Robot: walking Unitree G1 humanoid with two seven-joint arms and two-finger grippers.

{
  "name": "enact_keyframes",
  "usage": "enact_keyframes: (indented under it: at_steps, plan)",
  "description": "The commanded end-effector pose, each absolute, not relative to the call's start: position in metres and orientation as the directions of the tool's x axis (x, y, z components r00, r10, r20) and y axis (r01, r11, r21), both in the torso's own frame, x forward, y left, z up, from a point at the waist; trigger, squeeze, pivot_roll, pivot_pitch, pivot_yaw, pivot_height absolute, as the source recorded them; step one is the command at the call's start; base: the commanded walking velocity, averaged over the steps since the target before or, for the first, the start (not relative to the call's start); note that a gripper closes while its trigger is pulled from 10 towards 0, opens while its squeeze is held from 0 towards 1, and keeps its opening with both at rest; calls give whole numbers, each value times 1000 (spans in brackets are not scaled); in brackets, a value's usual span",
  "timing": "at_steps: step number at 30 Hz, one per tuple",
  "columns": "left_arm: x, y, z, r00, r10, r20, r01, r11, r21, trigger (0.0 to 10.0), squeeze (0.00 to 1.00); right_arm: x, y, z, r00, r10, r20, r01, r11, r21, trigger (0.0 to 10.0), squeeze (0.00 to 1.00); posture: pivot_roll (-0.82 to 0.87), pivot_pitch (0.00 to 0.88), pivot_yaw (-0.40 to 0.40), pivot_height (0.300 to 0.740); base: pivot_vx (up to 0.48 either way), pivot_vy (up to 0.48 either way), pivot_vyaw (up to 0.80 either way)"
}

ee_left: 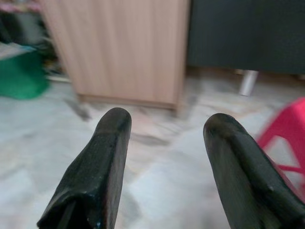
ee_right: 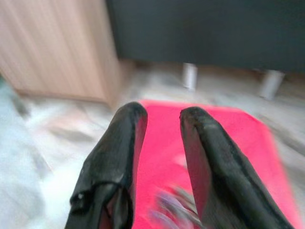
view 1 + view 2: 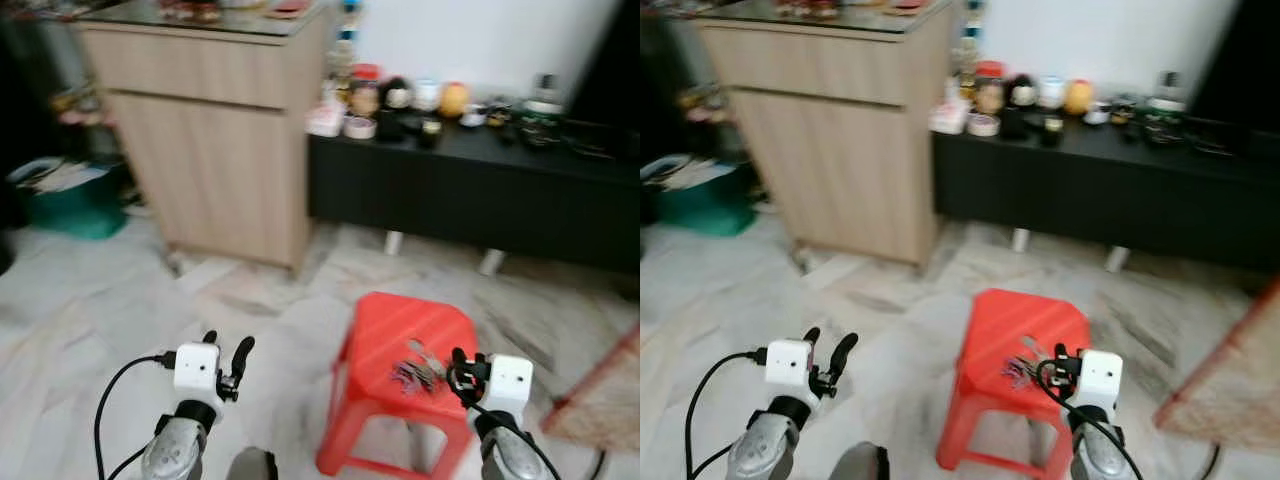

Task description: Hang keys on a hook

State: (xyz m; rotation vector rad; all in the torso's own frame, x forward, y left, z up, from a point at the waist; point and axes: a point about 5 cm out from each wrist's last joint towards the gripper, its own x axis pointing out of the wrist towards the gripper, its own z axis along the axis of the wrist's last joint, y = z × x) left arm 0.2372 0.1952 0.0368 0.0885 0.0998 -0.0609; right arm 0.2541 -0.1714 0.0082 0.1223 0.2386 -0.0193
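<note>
While the keys (image 3: 418, 373) are blurred on the red stool (image 3: 400, 330), both grippers, left (image 1: 164, 138) wide and right (image 2: 163, 119) narrower, are held empty

Floor: pale veined marble tiles (image 3: 120, 300) | Left: tall light-wood cabinet (image 3: 215, 150) | Behind: low black console (image 3: 470, 195), cluttered with jars | Wall: white (image 3: 480, 40) | Corner: green tub (image 3: 75, 205)
</note>
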Motion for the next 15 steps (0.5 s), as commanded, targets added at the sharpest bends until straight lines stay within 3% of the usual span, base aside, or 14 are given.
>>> enact_keyframes:
  at_steps: [1,7,15]
  plan:
    - [239,185,37,992,-78,-99,85,995,60,10000,0,244,-187,0,960,-52,-274,84,991,108,10000,0,40,3,-37,634,341,0,0]
    - [239,185,36,992,-83,-99,89,994,57,10000,0,244,-190,0,958,-72,-277,104,990,100,10000,0,40,4,-36,634,338,0,0]
    - [237,184,34,989,-104,-108,109,993,37,10000,0,242,-198,-3,945,-144,-293,174,981,81,10000,0,48,7,-37,634,0,0,0]
